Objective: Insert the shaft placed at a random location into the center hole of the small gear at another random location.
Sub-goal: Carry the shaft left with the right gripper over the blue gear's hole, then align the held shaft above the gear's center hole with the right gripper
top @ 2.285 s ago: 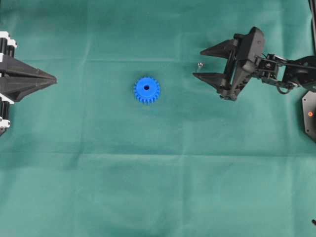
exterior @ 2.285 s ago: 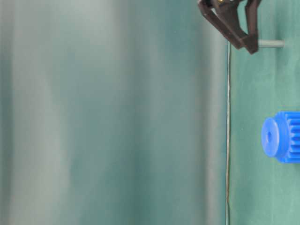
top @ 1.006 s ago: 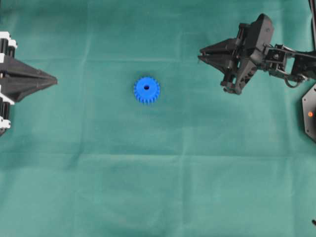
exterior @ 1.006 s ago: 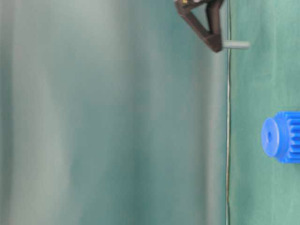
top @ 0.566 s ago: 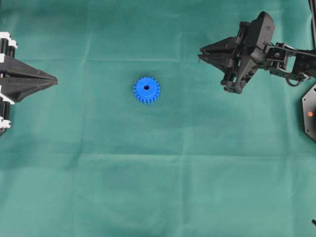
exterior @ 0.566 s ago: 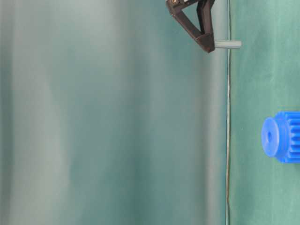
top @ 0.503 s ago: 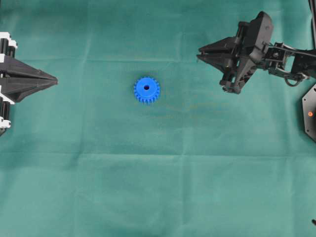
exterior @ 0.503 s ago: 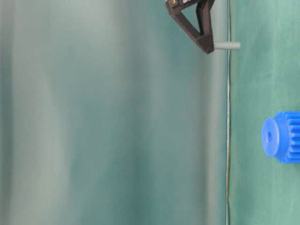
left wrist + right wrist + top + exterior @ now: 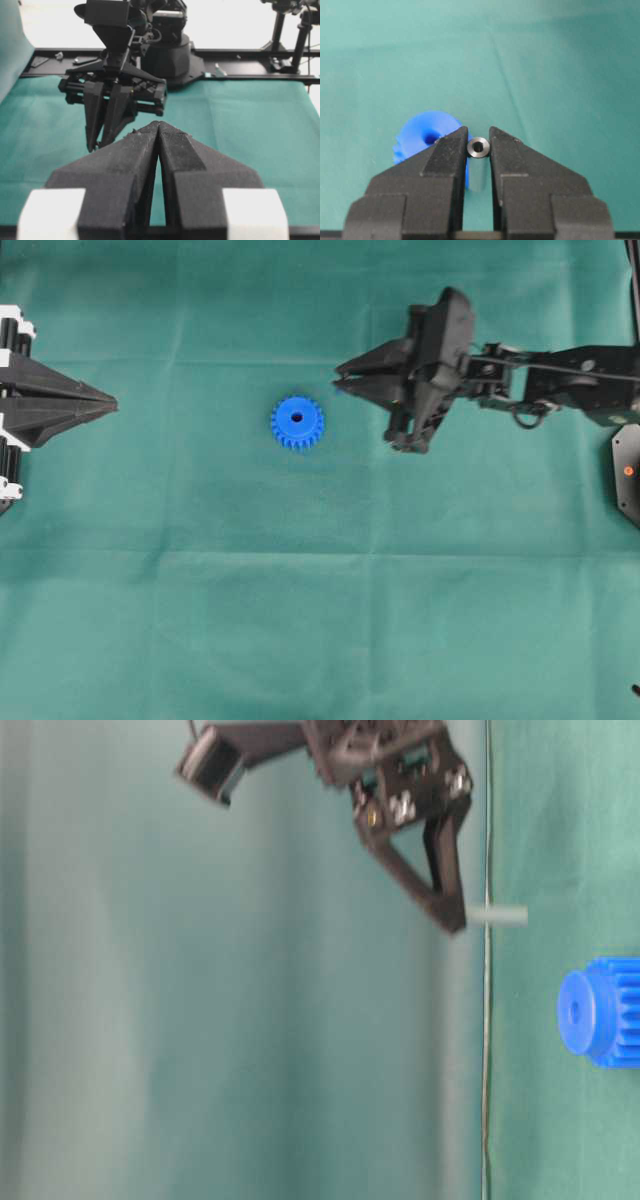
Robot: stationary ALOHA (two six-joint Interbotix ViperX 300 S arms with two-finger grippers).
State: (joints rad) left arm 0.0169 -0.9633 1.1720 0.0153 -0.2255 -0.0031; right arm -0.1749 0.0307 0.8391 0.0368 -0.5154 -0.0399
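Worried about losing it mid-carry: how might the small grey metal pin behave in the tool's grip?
The small grey metal pin looks round and smooth, so it could slip or swivel between the right tool's flat fingertips. Only its top end is pinched, leaving it likely to tilt if nudged.

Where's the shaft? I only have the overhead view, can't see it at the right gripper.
Observer: Right wrist view shows the shaft clamped between the right gripper's fingertips.
Operator: Off the cloth?
Observer: Yes. In the table-level view it sticks out from the fingertips toward the green cloth, clear of it.
Operator: Over the small gear?
Observer: Not yet. In that view the shaft sits off to one side of the small gear.
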